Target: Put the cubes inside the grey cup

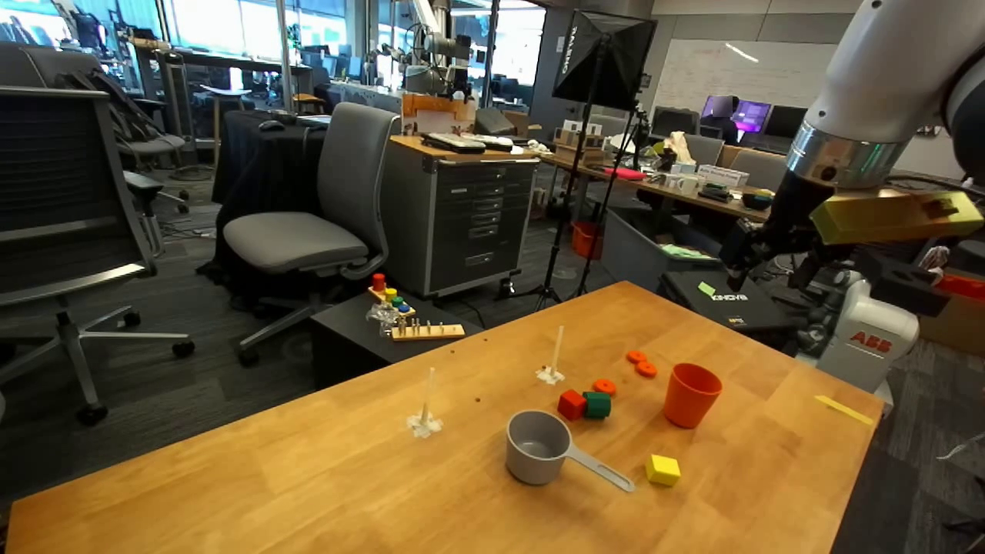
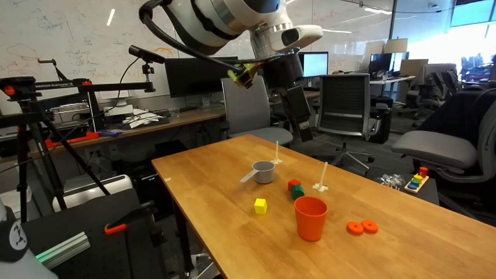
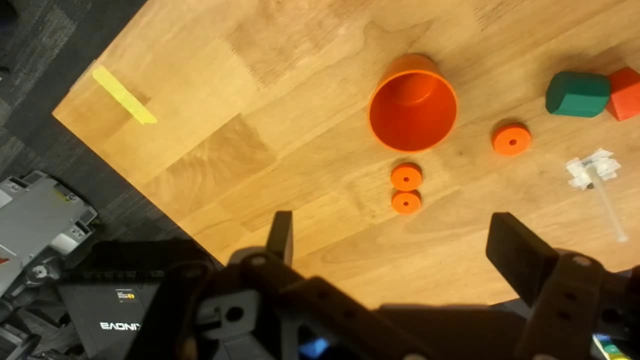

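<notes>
The gripper (image 3: 400, 237) hangs well above the counter (image 3: 240, 75), its jaws spread wide apart. In the wrist view the green block (image 3: 577, 95) and red cube (image 3: 625, 95) sit side by side past the jaws and off to the right, well away from the counter corner marked by yellow tape (image 3: 124, 97). In an exterior view the yellow cube (image 1: 663, 470) lies near the handle end of the grey cup (image 1: 533, 466), between it and the counter's right edge; all three stand outside that cup and well apart from the jaws.
</notes>
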Available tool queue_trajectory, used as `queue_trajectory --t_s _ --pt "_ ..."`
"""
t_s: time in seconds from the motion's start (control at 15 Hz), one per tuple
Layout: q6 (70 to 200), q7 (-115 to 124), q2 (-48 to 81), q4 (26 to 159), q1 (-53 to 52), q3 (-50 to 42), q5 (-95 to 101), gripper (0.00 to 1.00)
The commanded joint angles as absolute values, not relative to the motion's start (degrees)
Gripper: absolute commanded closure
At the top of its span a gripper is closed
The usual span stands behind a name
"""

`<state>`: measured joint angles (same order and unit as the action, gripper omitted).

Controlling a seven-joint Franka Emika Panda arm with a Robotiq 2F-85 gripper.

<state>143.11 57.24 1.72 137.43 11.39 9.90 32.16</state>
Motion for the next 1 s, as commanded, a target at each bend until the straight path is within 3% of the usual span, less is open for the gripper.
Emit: queue_trajectory --t_s 0.0,0.93 --pt "145.3 58.0 9.5 133.9 5.6 5.1 30.0 0.00" --pt "140.6 53.7 46.5 99.1 -10.6 -3.3 15.0 0.00"
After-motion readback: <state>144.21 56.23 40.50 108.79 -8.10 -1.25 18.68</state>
